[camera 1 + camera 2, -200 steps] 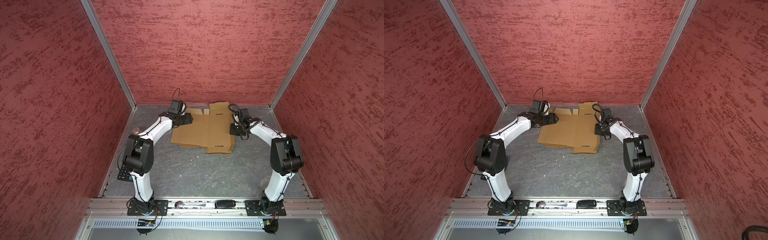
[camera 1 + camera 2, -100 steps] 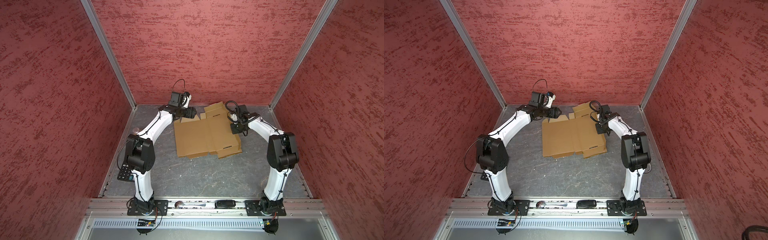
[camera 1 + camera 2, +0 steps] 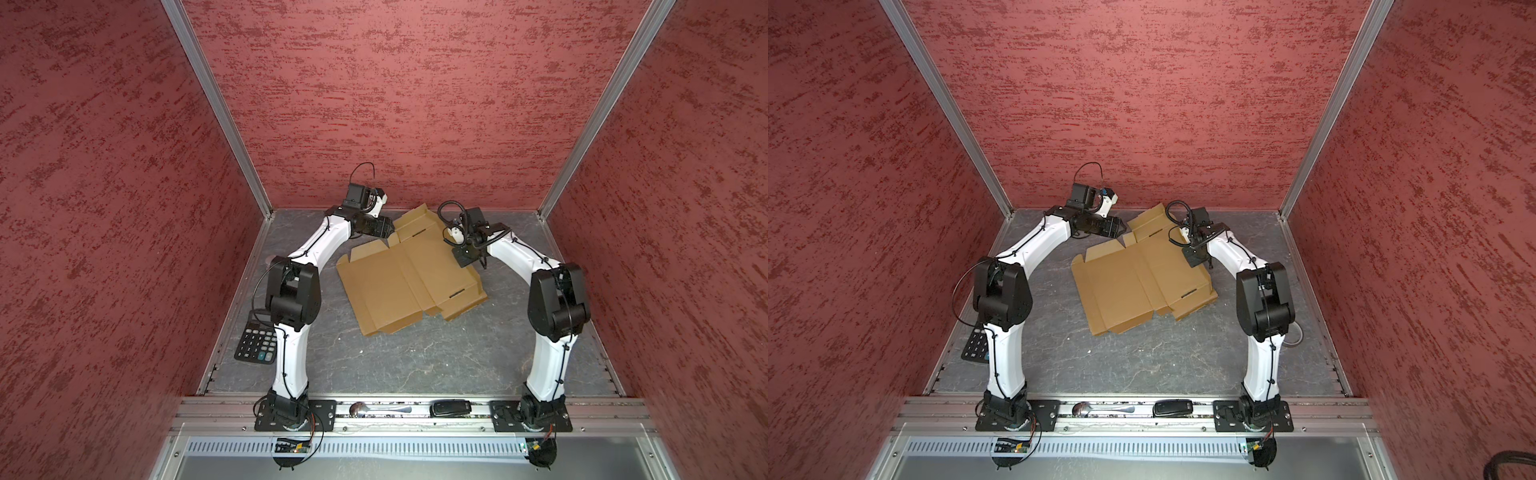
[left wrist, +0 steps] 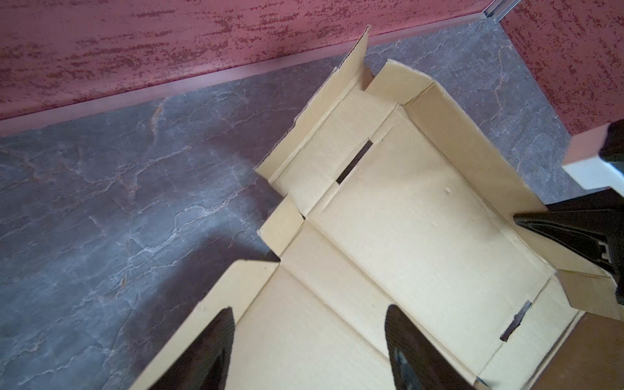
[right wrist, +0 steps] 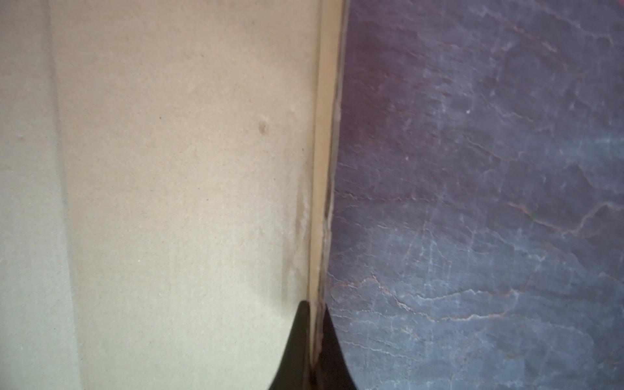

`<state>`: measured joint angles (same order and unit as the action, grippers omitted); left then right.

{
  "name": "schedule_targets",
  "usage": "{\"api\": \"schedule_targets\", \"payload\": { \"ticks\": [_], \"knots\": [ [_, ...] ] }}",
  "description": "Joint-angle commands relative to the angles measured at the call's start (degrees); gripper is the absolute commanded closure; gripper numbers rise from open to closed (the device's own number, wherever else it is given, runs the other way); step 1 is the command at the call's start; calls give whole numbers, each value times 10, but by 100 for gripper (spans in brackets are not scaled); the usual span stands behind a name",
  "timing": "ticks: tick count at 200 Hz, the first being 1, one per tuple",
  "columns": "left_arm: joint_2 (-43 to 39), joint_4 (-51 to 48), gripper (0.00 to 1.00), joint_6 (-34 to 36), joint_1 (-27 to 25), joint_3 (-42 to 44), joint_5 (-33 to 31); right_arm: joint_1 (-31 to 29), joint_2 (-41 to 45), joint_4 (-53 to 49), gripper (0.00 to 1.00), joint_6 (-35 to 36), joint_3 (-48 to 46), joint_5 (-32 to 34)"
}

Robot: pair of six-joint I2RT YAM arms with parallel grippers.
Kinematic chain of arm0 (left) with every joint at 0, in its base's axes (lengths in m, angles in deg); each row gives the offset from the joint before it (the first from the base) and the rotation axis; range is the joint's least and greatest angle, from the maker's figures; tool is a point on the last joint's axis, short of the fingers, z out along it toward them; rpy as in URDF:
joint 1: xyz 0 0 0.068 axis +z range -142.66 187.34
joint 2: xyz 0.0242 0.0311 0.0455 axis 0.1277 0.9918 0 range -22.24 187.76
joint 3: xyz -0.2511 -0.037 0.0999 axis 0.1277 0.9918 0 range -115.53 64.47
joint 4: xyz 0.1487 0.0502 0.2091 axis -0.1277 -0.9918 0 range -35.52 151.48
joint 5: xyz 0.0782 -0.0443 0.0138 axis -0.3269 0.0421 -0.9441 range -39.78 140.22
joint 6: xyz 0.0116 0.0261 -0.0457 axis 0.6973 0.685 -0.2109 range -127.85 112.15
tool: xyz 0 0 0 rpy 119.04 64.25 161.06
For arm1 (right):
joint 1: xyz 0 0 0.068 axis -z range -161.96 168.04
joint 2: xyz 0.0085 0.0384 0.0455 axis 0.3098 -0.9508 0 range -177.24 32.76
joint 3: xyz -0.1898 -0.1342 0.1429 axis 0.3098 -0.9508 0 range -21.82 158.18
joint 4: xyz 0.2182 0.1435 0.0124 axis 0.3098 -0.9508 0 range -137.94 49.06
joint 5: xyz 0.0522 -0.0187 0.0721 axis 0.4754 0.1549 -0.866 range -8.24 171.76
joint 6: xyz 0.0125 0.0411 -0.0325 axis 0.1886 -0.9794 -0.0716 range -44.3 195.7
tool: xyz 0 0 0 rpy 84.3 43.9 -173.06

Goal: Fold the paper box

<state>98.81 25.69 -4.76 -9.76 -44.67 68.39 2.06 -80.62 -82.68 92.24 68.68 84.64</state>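
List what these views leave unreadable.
- Right wrist view: the paper box is close and blurred; only a creased panel and the edge pinched in the right gripper show.
- Both top views: that gripper's fingertips are hidden beneath its own body.
- A top view: the calculator sits partly behind the left arm; its key labels are too small.

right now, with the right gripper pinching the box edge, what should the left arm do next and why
Probably lower the left gripper and close it on the side flap of the paper box under it. Its jaws are open and hold nothing, the sheet lies mostly flat, and the right gripper is shut on the opposite edge.
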Motion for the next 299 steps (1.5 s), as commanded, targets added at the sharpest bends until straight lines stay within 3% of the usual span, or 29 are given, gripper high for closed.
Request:
{"api": "schedule_targets", "payload": {
  "ticks": [1,95,161,299],
  "knots": [
    [22,-10,29,13,8,-32,15,-11,1,21,97,38,21,-7],
    [127,-41,31,26,17,-159,17,-48,22,22,97,63,32,-35],
    [134,-28,36,31,15,-163,-20,-68,33,16,97,62,26,-38],
    [109,17,74,7,23,-103,-47,-73,55,27,96,56,10,-49]
  ]
}}
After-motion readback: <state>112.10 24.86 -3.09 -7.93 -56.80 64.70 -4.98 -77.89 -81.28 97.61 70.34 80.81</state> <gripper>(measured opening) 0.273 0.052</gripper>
